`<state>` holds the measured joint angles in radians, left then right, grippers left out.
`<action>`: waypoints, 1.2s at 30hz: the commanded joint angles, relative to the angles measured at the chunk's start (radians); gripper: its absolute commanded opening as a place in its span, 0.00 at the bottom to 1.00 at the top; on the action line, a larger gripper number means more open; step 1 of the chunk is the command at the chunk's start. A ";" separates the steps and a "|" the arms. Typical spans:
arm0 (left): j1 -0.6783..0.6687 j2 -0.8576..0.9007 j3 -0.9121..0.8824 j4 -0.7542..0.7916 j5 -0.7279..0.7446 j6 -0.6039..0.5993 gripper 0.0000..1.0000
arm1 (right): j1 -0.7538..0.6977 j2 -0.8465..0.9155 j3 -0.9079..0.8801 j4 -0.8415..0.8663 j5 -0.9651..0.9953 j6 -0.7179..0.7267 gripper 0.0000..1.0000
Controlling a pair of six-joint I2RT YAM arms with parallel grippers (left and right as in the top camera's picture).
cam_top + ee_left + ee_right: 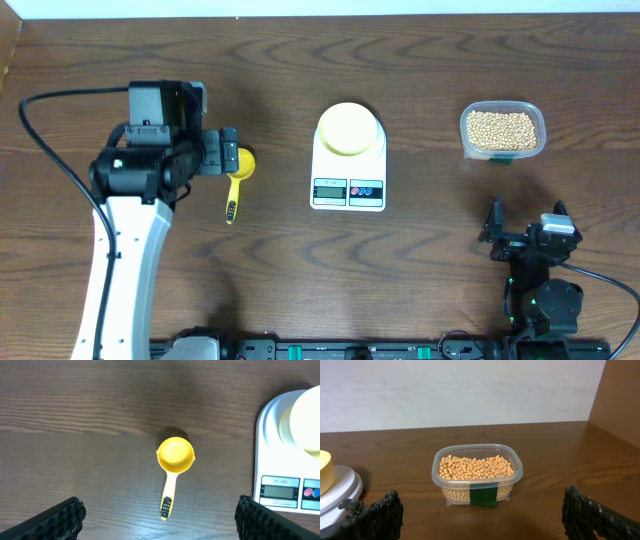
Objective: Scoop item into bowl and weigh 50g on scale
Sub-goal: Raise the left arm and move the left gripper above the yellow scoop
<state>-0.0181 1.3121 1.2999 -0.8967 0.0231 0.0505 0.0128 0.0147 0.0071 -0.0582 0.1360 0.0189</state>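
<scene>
The small tan-beige round beans (pixel 502 128) fill a clear rectangular plastic tub (pixel 519 467) at the desk's (pixel 420 260) far right; a dark green label (pixel 483 496) hides some. The pale yellow-green round bowl (pixel 348 128) sits on the white digital scale (pixel 348 168), whose display is unreadable. Overhead, the left fingers (pixel 60 520), spread wide, partly cover the bright yellow plastic scoop (pixel 175 455). The right fingers (pixel 375 515) are spread too.

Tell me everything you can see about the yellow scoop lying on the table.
The scoop is bright yellow, plastic-looking, with a round, empty cup and a short flat handle whose end carries a dark patterned patch. It lies flat, cup opening upward, on the dark wooden table, left of the scale, apart from it. Only the table touches it; the open left gripper hangs above.
</scene>
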 commanded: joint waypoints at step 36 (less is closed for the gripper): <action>0.128 0.404 0.270 -0.191 0.096 0.090 0.98 | 0.008 -0.008 -0.002 -0.002 0.015 0.014 0.99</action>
<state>0.1070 1.6848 1.5471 -1.0817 0.1070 0.1169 0.0128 0.0147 0.0071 -0.0582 0.1360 0.0185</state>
